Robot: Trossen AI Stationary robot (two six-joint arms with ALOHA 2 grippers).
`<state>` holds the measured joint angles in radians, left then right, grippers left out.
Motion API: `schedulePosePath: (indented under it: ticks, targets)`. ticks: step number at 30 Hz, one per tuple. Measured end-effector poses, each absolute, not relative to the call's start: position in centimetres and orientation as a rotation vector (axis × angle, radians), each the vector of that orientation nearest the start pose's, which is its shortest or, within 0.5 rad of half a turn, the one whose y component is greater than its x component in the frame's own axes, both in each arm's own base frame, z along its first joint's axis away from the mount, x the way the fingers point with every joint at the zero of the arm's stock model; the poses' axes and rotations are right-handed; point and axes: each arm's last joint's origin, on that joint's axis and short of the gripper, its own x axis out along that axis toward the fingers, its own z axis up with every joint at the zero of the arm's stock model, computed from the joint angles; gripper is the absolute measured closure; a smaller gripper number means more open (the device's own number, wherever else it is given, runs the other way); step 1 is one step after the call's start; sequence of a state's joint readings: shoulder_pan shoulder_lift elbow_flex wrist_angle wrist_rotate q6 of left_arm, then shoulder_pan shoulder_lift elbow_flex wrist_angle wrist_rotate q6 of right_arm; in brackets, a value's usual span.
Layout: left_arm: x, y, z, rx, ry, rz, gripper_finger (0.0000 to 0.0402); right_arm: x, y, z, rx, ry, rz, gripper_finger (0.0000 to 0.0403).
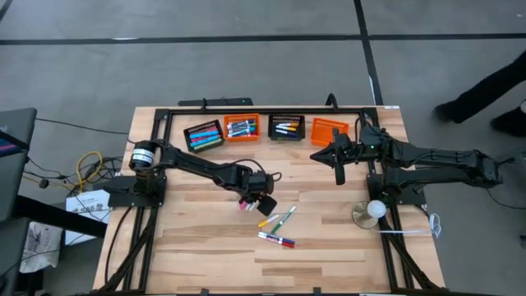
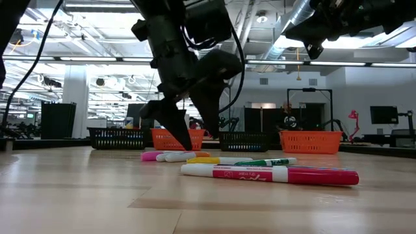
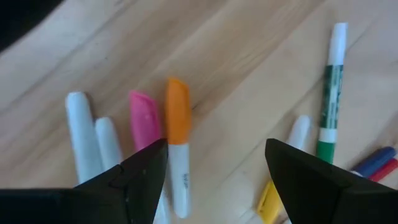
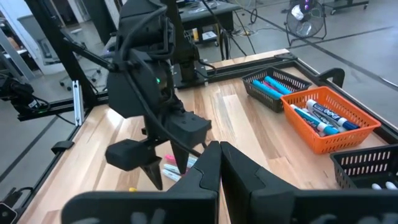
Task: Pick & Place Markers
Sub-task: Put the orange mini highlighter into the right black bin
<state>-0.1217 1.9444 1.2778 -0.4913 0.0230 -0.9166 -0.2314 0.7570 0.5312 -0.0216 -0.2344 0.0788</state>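
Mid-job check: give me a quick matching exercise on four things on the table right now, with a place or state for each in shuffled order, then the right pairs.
Things:
1. left gripper
2. right gripper
3. far-right orange basket
4. red marker

Places or states:
A. looks empty from above
B. open, low over the loose markers at mid-table
C. lies nearest the low camera, flat on the wood
D. shut, held up off the table near the row of baskets

Pairs: 1-B, 2-D, 3-A, 4-C
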Motion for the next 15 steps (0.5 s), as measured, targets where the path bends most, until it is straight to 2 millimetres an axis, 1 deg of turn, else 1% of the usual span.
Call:
schedulePosePath:
  ticks: [9, 15]
  targets:
    - [38.6, -4.9, 14.1, -0.755, 1.149, 0.406, 0.0131, 17.0, -3.3, 26.5, 0.135, 0.241, -0.007, 0.0402]
    - [38.7, -4.9, 13.8, -0.766, 1.160, 0.401, 0.0131, 17.0, -3.3, 26.5, 0.135, 0.239, -0.007, 0.0402]
